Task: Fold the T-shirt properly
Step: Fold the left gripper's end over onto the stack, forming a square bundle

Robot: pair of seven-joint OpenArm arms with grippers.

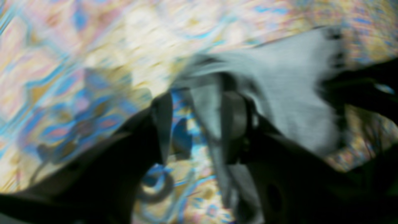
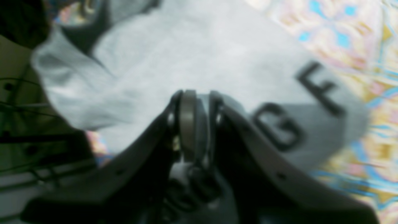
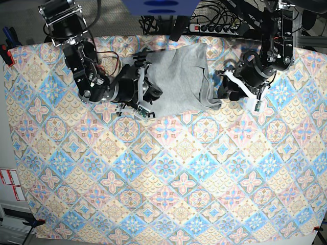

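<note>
The T-shirt (image 3: 179, 81) lies bunched near the far edge of the table, about midway along it, on the tile-patterned cloth (image 3: 163, 173) that covers the whole surface. Most of that cloth, from the middle to the near edge and out to both near corners, lies flat with nothing on it. Beyond the far edge sit a power strip (image 3: 217, 28) and a tangle of cables.

The right gripper (image 2: 194, 124) is at the shirt's left side in the base view, its jaws pressed together on a fold of grey knit; black letters G and F show on the fabric beside it. The left gripper (image 1: 199, 124) is at the shirt's other side, where the hem curls up. Its wrist view is heavily blurred: the jaws stand apart with patterned cloth showing in the gap, and grey fabric drapes over one finger (image 1: 234, 118), but whether it has a hold on the shirt cannot be told.
</note>
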